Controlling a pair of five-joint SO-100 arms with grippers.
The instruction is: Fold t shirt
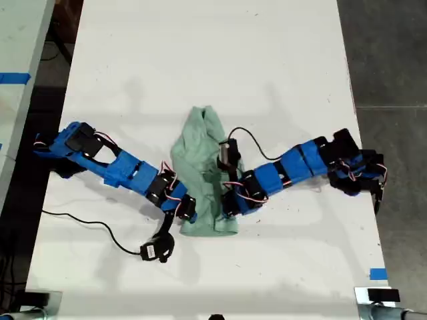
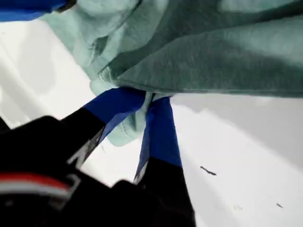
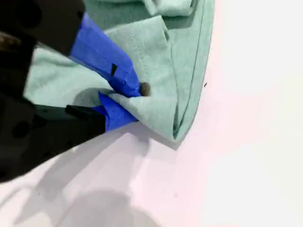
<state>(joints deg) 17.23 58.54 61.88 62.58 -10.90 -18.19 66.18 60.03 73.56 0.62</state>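
Note:
The pale mint-green t shirt [image 1: 200,150] lies bunched in a narrow, wrinkled strip in the middle of the white table. My first gripper [image 1: 185,212] reaches in from the exterior view's left and is at the shirt's near left edge. Its blue-taped fingers [image 2: 120,106] are shut on a fold of the t shirt [image 2: 213,56], which hangs just above the table. My second gripper [image 1: 229,205] comes from the exterior view's right. It [image 3: 132,101] is shut on the t shirt [image 3: 161,42] close to a hemmed corner.
Bare white table [image 1: 200,53] lies beyond the shirt and in front of it. A black cable [image 1: 87,223] trails across the table on the exterior view's left. Blue tape [image 1: 377,273] marks the near right edge. Another table [image 1: 20,67] stands at the exterior view's left.

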